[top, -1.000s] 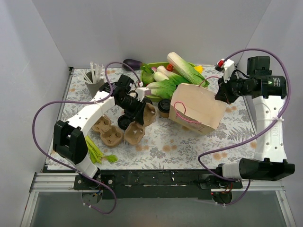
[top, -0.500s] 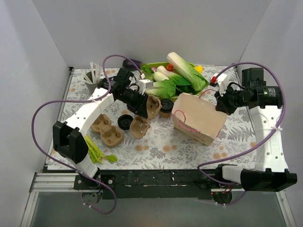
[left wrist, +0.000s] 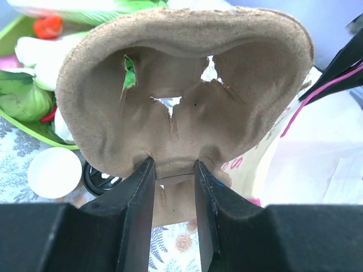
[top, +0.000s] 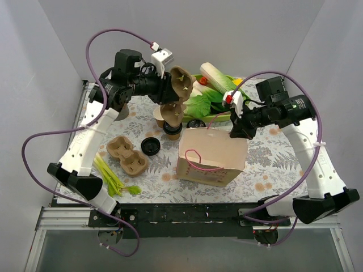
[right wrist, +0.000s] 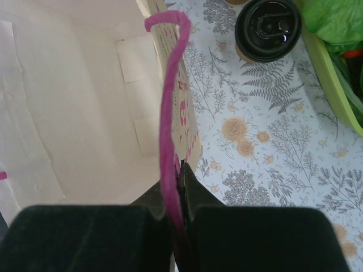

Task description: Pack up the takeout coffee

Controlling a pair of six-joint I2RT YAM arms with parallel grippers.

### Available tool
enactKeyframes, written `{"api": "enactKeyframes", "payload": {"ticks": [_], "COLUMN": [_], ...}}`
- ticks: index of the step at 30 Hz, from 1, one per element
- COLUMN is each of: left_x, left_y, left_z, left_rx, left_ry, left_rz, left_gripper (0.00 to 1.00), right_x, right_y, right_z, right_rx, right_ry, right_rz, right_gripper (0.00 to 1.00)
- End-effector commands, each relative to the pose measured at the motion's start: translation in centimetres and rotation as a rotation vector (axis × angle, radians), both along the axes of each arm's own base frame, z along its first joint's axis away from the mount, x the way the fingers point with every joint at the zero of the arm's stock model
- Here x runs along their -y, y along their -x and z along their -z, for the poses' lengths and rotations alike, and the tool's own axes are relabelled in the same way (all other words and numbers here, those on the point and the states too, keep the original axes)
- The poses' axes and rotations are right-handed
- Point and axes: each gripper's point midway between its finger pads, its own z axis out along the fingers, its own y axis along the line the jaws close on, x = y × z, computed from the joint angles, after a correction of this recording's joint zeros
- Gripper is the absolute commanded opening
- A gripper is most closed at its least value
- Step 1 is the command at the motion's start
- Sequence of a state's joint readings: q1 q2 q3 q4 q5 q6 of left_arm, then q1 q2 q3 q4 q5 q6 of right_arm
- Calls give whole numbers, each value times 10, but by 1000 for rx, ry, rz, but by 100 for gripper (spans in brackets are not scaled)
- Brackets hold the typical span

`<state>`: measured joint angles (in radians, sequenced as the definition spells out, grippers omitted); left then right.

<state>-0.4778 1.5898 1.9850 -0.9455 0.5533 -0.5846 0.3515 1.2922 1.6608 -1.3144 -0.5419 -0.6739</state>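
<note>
Floral surface (top: 272, 164) carries all. Paper bag (top: 218, 153) stands open, centre-near. Right end effector (right wrist: 178, 170) is closed on its pink handle (right wrist: 168, 96). Left end effector (left wrist: 173, 170) pinches the rim of a pulp cup tray (left wrist: 187, 73), held on edge above the surface, far-left of bag. 2nd pulp tray (top: 127, 156) lies left of bag. Takeout coffee, all outside bag: lidded cup (right wrist: 266, 28) just far of bag; 2nd lidded cup (top: 172, 133) & open cup (left wrist: 54, 173) below raised tray. Loose black lid (top: 150, 146) sits btwn 2nd tray & bag.
</note>
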Motion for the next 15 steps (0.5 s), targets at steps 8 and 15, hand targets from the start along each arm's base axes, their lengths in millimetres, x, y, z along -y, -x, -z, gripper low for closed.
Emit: {"api": "enactKeyframes", "payload": {"ticks": [8,15], "left_x": [-1,19], "left_y": [57,89], "left_z": [-54,-62], "left_rx": [139,203], "left_ry": [117,185], "left_rz": [190,375], "left_gripper": [0,0], "right_x": [-19,-14], "right_y": [4,-11], "right_z": [10,-6], "right_rx": [-74,-31], "right_ry": [-18,6], "right_rz": [-46,31], "right_gripper": [8,68]}}
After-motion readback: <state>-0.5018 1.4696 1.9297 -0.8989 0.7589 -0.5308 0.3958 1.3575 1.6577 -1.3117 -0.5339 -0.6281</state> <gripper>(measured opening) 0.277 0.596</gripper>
